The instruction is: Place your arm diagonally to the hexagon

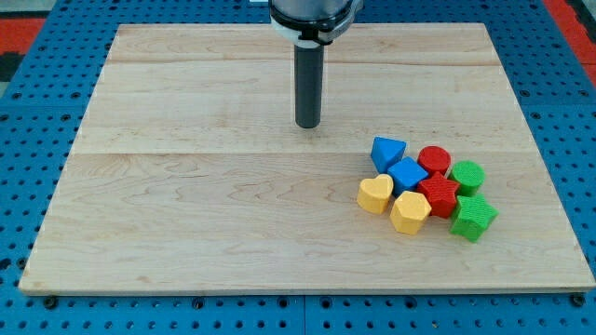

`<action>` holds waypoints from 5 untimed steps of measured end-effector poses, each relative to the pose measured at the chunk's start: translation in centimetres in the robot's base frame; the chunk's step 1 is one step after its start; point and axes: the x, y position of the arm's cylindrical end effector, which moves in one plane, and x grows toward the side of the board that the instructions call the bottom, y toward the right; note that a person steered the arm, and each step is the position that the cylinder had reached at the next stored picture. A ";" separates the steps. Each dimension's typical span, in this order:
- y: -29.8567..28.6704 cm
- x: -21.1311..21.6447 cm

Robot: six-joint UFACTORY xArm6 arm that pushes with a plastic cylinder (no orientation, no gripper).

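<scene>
The yellow hexagon (409, 212) lies in a tight cluster of blocks at the view's right, on the wooden board (186, 205). Around it are a yellow heart (375, 194), a blue cube (407, 174), a blue triangular block (386, 152), a red cylinder (434, 159), a red star (440, 194), a green cylinder (467, 175) and a green star (473, 218). My tip (307, 125) rests on the board, up and to the left of the cluster, apart from every block. It stands diagonally up-left of the hexagon.
The board sits on a blue perforated table (28, 186). The arm's body (312, 14) enters from the view's top centre. A red area (19, 28) shows at the top corners.
</scene>
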 end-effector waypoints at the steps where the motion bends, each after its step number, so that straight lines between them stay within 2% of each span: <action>1: 0.0 0.0; 2: 1.6 0.0; 3: 1.5 3.3; 4: 1.6 11.1; 5: 2.7 15.8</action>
